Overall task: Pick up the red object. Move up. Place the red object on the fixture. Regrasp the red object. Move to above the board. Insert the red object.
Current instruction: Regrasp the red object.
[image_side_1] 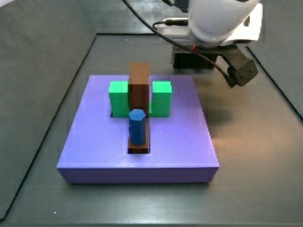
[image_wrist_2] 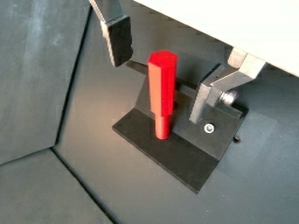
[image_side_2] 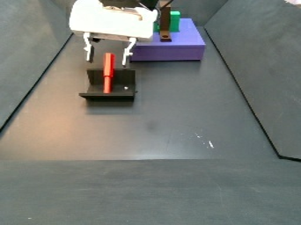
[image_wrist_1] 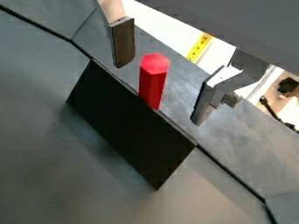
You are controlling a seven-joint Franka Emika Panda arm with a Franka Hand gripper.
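Note:
The red object (image_wrist_1: 153, 79) (image_wrist_2: 162, 94) is a hexagonal peg standing upright on the fixture (image_wrist_1: 131, 133) (image_wrist_2: 177, 156). My gripper (image_wrist_1: 163, 87) (image_wrist_2: 159, 83) is open and straddles the peg, with a finger on each side and a gap between each pad and the peg. In a side view the red object (image_side_2: 107, 72) stands on the fixture (image_side_2: 111, 91) below the gripper (image_side_2: 108, 56), with the board (image_side_2: 184, 48) behind. In a side view the gripper (image_side_1: 225, 67) covers the peg and part of the fixture (image_side_1: 187, 61); the purple board (image_side_1: 142, 152) lies in front.
On the board stand two green blocks (image_side_1: 119, 96), a brown bar (image_side_1: 140, 84) and a blue upright cylinder (image_side_1: 137, 127). Dark walls ring the grey floor (image_side_2: 165, 132). A yellow ruler strip (image_wrist_1: 200, 47) lies beyond the wall.

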